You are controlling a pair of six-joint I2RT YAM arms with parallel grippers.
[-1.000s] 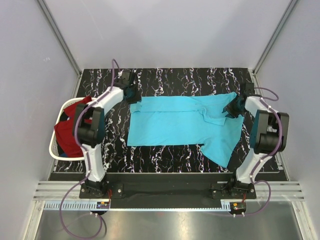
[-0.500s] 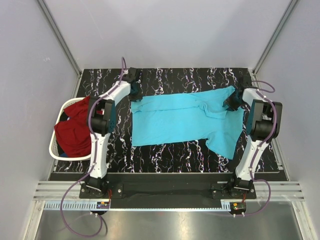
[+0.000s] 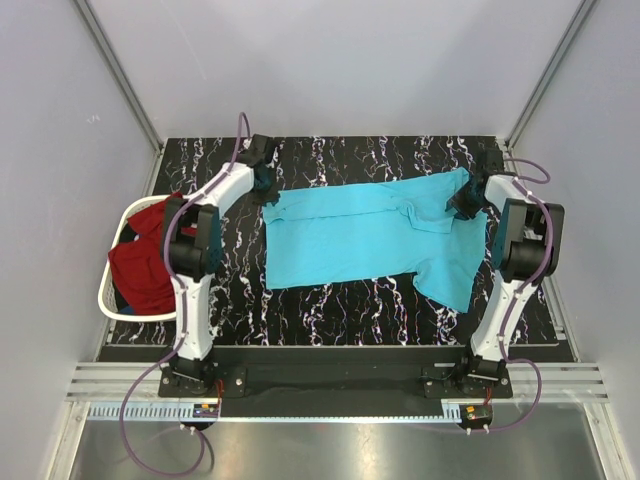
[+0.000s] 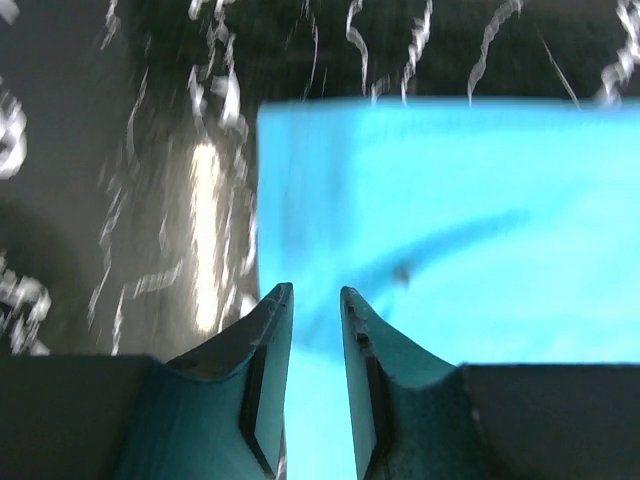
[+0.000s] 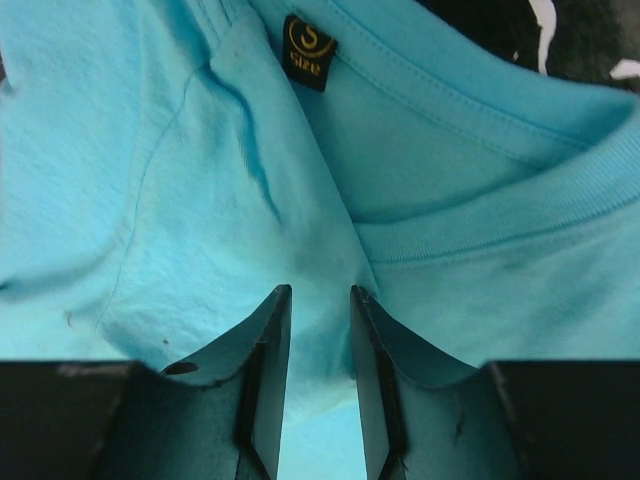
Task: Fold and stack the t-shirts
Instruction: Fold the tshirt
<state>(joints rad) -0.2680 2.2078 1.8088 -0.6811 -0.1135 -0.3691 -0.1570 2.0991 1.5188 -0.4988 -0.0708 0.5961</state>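
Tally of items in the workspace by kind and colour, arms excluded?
turquoise t-shirt: 1
dark red t-shirt: 1
white laundry basket: 1
Total: 3

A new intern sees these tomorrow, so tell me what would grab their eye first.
The bright turquoise t-shirt lies stretched across the middle of the black marbled table, with the left gripper open over its hem end and the right gripper open over the cloth near its collar. Next, the dark red t-shirt heaped in the white basket at the table's left edge.
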